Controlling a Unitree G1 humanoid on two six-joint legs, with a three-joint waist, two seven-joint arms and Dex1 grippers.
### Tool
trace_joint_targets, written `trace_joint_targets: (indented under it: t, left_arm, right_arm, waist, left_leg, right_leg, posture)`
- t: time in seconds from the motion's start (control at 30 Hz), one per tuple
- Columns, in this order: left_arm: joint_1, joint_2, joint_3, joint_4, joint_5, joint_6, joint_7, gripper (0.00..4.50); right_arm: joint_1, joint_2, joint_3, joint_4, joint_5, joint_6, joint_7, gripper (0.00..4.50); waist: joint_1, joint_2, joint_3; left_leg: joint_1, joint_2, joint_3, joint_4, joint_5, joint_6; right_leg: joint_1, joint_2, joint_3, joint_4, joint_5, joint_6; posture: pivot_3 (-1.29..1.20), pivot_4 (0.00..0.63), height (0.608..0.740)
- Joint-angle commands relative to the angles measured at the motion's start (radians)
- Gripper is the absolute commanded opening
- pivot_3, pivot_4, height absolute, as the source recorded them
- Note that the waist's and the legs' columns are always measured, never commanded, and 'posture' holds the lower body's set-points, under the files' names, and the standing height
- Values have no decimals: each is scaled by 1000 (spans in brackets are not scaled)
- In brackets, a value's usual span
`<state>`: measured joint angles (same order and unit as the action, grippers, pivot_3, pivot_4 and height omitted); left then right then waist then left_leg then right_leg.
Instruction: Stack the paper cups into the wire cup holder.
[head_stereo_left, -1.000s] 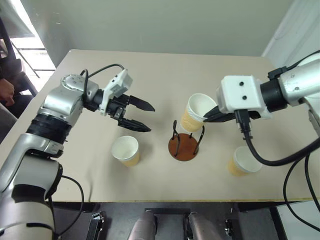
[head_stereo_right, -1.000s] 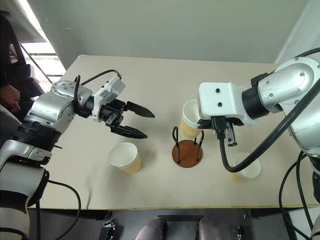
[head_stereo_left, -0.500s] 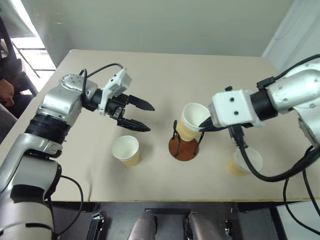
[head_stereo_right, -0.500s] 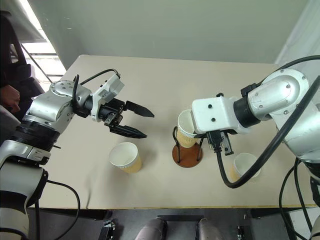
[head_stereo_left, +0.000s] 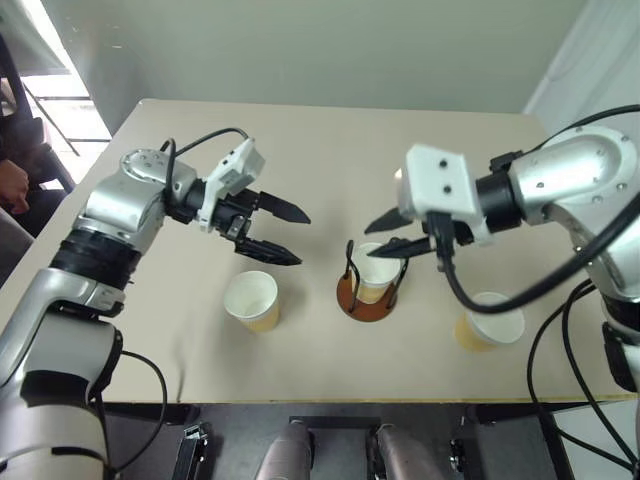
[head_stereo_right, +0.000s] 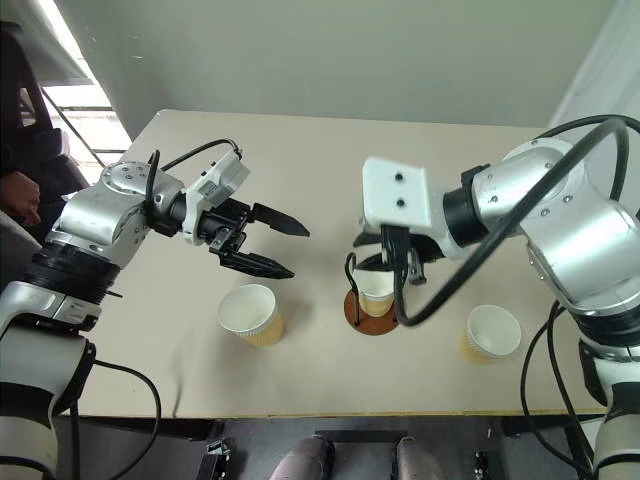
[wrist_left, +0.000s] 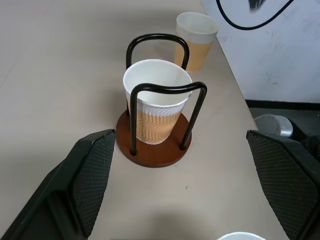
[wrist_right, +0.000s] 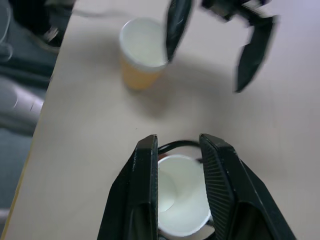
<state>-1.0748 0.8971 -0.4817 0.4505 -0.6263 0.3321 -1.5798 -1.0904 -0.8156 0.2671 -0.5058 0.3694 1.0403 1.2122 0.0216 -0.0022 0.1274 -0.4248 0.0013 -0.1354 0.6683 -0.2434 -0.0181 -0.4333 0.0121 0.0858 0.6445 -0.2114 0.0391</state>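
Left wrist view is showing me one cup (wrist_left: 156, 102) standing upright in the holder (wrist_left: 159, 135), between its two wire loops. My right gripper (head_stereo_left: 392, 232) is hovering just above that cup's rim with its fingers parted, gripping nothing (I judge the cup released). My left gripper (head_stereo_left: 287, 232) is hanging spread wide and empty over the table (head_stereo_left: 300, 140). Two cups are waiting on the table: the left cup (head_stereo_left: 251, 300) near that gripper, the right cup (head_stereo_left: 490, 322) beyond the holder. One stacked, two left, by my reckoning.
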Motion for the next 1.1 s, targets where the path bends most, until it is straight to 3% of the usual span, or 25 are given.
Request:
trace_joint_targets:
  t: [0.03, 0.17, 0.43, 0.7, 1.1]
  left_arm:
    - [2, 42, 52, -57, -4, 7, -35, 4500]
    - [26, 98, 58, -110, 13, -23, -35, 4500]
    - [110, 232, -17, -106, 265, -337, -35, 4500]
    - [33, 150, -15, 35, 411, -415, -35, 4500]
    - [-161, 8, -12, 154, 557, -465, -35, 4500]
  right_arm:
    - [-47, 10, -138, 14, 103, 90, -34, 1262]
    - [-55, 24, -239, 46, 182, 114, -74, 1262]
    - [-36, 39, -382, 66, 319, 136, -155, 1262]
    - [94, -134, -471, 79, 418, 28, -18, 1262]
    - [157, -288, -489, 138, 478, 19, 0, 1262]
  waist:
    - [0, 0, 0]
    - [-1, 0, 0]
    - [-6, 0, 0]
    - [9, -1, 0]
    - [1, -1, 0]
  left_leg:
    - [0, 0, 0, 0, 1, -1]
    - [-1, 0, 0, -1, 4, -8]
    - [-1, 0, 0, -2, 4, -6]
    - [-4, -1, -2, -1, 0, 0]
    - [-6, -1, -1, 0, -1, 2]
  right_leg:
    - [0, 0, 0, 0, 0, 0]
    - [-2, 0, 0, 0, -1, -1]
    - [-4, 1, 0, 2, -1, -2]
    - [-5, -1, -1, 1, -1, -3]
    - [-6, 0, -1, 1, 1, -1]
  posture:
    - [0, 150, 740]
    - [0, 150, 740]
    - [0, 150, 740]
    - [0, 150, 740]
    - [0, 150, 740]
